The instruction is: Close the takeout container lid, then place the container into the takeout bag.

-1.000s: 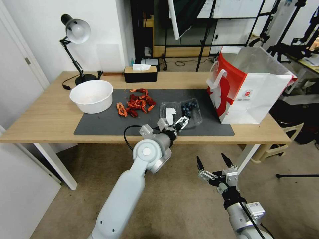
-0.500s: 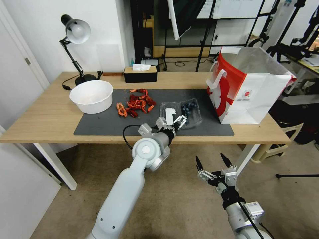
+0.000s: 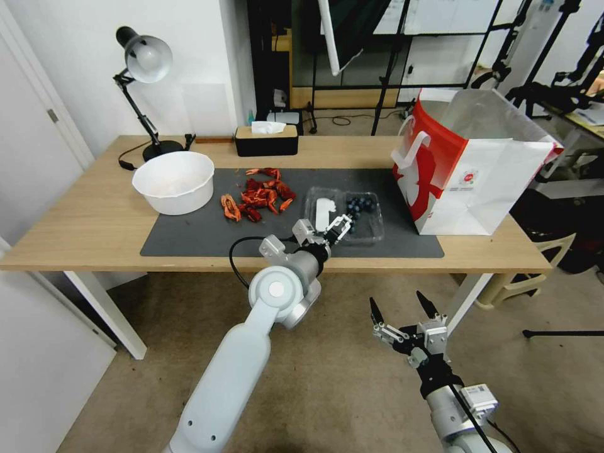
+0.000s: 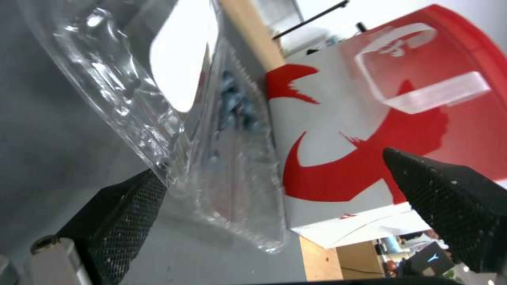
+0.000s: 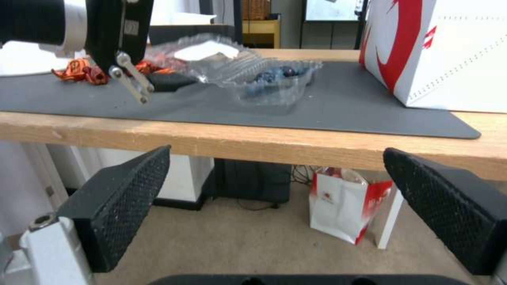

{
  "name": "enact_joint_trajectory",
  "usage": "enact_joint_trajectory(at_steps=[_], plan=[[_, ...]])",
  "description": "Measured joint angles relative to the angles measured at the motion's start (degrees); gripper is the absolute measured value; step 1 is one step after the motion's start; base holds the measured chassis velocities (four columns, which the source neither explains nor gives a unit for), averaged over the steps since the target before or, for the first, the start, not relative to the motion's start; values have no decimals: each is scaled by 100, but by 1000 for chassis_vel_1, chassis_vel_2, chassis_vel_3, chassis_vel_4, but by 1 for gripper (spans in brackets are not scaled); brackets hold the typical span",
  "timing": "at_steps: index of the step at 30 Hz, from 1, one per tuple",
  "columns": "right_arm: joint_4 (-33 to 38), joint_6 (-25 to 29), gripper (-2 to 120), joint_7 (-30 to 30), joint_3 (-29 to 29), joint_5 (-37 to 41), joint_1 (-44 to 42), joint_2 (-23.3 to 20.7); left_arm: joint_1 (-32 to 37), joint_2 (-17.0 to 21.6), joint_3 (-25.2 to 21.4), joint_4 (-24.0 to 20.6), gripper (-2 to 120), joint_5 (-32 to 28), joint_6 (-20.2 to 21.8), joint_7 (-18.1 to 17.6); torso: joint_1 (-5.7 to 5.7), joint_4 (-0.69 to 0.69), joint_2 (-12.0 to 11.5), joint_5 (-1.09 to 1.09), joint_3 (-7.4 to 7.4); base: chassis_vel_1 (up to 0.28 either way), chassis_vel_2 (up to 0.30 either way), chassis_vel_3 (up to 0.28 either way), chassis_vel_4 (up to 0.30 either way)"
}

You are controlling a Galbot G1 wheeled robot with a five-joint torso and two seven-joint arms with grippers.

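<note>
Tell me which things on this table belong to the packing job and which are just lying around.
Job:
takeout container
lid
takeout bag
left gripper, open at the lid

Lying about:
white bowl
crayfish
tissue box
desk lamp

Bright, even indoor light with soft shadows; head view bows at its edges, left wrist close-up blurred.

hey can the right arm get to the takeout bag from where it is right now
Probably, yes. The right gripper hangs open in front of the table's front edge, at about tabletop height, while the takeout bag stands on top at the right end. The tabletop lies between them, so the arm would likely have to reach forward over it.
</note>
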Motion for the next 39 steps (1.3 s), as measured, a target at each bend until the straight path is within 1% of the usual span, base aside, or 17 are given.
enact_joint_trajectory(at_steps=[1, 2, 5, 6, 9, 10, 12, 15, 22, 24, 26, 29, 30, 34, 35, 39], plan=[[0, 0, 100, 0, 0, 0, 0, 0, 0, 0, 0, 0, 100, 0, 0, 0, 0, 0, 0, 0, 0, 0, 0, 0, 0], [2, 1, 100, 0, -1, -2, -3, 0, 16, 14, 28, -4, 100, 167, -26, 121, 0, 0, 0, 0, 0, 0, 0, 0, 0], [16, 6, 100, -1, -2, -7, -17, -1, 69, 72, 176, 27, 100, 847, -198, 515, 0, 0, 0, 0, 0, 0, 0, 0, 0], [16, 6, 100, -1, -2, -7, -17, -1, 69, 72, 176, 27, 100, 847, -198, 515, 0, 0, 0, 0, 0, 0, 0, 0, 0], [27, 9, 100, -3, 0, -9, -30, -3, 96, 117, 283, 87, 100, 1522, -359, 817, 0, 0, 0, 0, 0, 0, 0, 0, 0], [27, 9, 100, -3, 0, -9, -30, -3, 96, 117, 283, 87, 100, 1522, -359, 817, 0, 0, 0, 0, 0, 0, 0, 0, 0], [34, 14, 100, -4, 7, -12, -43, -6, 91, 116, 308, 121, 100, 1793, -477, 962, 0, 0, 0, 0, -1, 0, 0, 0, 0], [42, 19, 100, -4, 9, -17, -55, -7, 53, 99, 310, 139, 100, 1898, -584, 1095, 0, 0, 0, 0, -1, 0, 0, 0, 0], [76, 23, 100, -6, 9, -32, -69, -5, -38, 63, 308, 159, 100, 1881, -684, 1318, 0, 0, 0, 0, -1, 0, 0, 0, 0], [93, 23, 100, -6, 9, -45, -75, -4, -103, 38, 309, 160, 100, 1787, -682, 1456, 0, 0, 0, 0, -1, 0, 0, 0, 0], [93, 23, 100, -6, 9, -49, -78, -4, -124, 25, 311, 166, 100, 1742, -675, 1489, 0, 0, 0, 0, -1, 0, 0, 0, 0], [104, 26, 100, -6, 9, -62, -89, -5, -196, -32, 319, 197, 100, 1490, -573, 1579, 0, 0, 0, 0, -1, 0, 0, 0, 0], [104, 26, 100, -6, 9, -62, -89, -5, -196, -32, 319, 197, 100, 1490, -573, 1579, 0, 0, 0, 0, -1, 0, 0, 0, 0], [117, 28, 100, -6, 18, -63, -93, -6, -311, -97, 399, 286, 100, 1044, -300, 1679, 0, 0, 0, 0, -1, 0, 0, 0, 0], [117, 28, 100, -6, 18, -63, -93, -6, -311, -97, 399, 286, 100, 1044, -300, 1679, 0, 0, 0, 0, -1, 0, 0, 0, 0], [117, 28, 100, -6, 24, -64, -95, -5, -465, -192, 437, 457, 100, 695, -140, 1715, 0, 0, 0, 0, -1, 0, 0, 0, 0]])
